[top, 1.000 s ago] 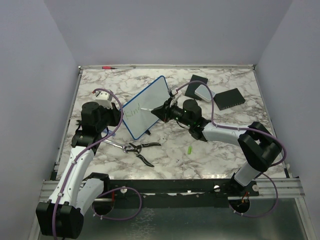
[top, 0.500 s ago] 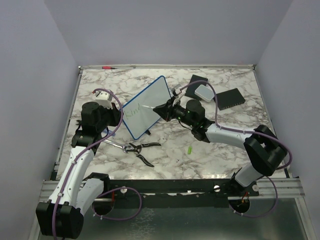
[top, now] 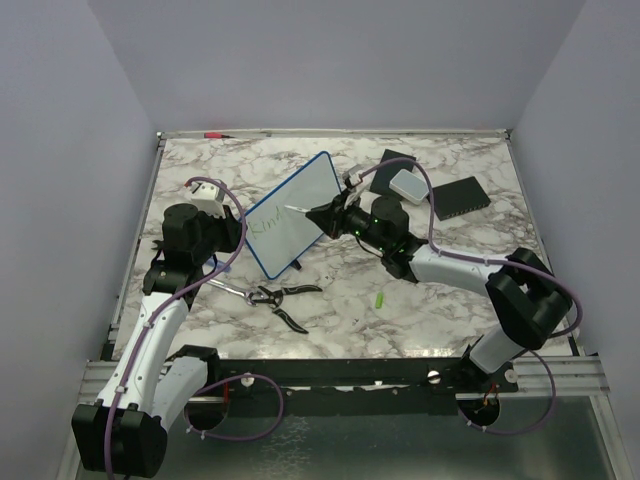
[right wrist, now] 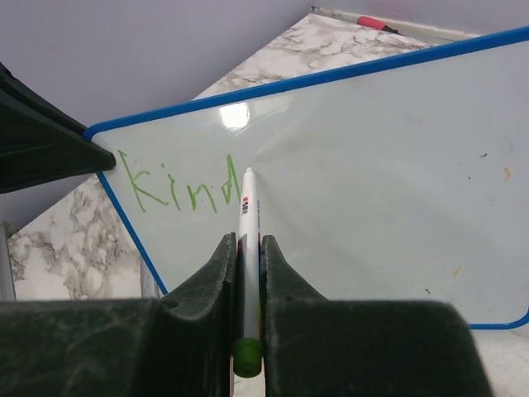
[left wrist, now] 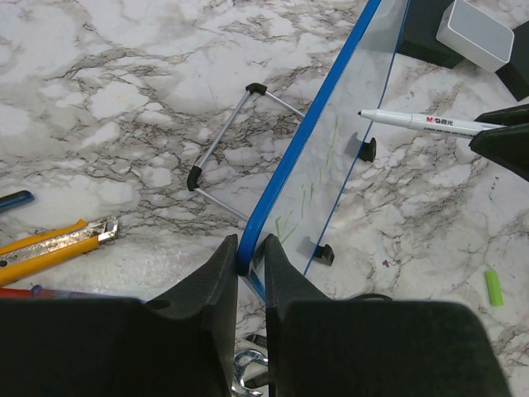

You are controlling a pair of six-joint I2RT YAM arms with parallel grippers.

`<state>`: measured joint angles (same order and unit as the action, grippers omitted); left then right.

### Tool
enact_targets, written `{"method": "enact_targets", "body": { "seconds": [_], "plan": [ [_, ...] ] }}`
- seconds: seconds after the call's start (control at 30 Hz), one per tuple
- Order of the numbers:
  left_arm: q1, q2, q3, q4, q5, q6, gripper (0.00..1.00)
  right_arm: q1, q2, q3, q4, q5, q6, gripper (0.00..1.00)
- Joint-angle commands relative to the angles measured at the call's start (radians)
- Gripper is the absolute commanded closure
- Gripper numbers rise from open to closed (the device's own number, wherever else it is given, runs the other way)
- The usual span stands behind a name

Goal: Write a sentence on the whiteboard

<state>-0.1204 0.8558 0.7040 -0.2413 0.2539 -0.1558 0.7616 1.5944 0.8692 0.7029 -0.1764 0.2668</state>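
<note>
The right gripper (right wrist: 245,246) is clamped on a white marker (right wrist: 247,207), which runs forward between the two fingers with its green end at the back. The marker's tip sits just right of the last green letter on the whiteboard (right wrist: 372,157) — it looks to be on the surface, though from this angle the contact is hard to be sure of. The sentence (right wrist: 178,188) so far reads "Kind", written near the board's left edge.

The left gripper (left wrist: 250,248) is closed on the whiteboard's blue frame at its upper left corner, one finger on each side of the edge, holding the board up tilted. Behind the board, a thin wire stand (left wrist: 223,157) lies on the marble table (top: 450,300).

In front of the whiteboard, toward the arm bases, lie black-handled pliers (top: 280,297), and right of them a small green cap (top: 380,299). Beside the board's held corner lies a yellow utility knife (left wrist: 50,246). To the right of the whiteboard, past the right gripper, sit a small white box (top: 407,184) and a flat black pad (top: 460,196) — both well apart from the board.
</note>
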Motion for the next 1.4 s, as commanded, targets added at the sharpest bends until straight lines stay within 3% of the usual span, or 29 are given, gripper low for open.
{"method": "enact_targets", "body": {
  "seconds": [0.0,1.37],
  "plan": [
    [-0.006,-0.009,-0.015,-0.005,-0.001,0.016,0.97,-0.003,0.028,0.033,0.015,0.001,-0.01,0.99],
    [-0.007,-0.011,-0.015,-0.004,-0.003,0.016,0.97,-0.002,0.05,-0.004,0.033,0.011,0.028,0.99]
  ]
}}
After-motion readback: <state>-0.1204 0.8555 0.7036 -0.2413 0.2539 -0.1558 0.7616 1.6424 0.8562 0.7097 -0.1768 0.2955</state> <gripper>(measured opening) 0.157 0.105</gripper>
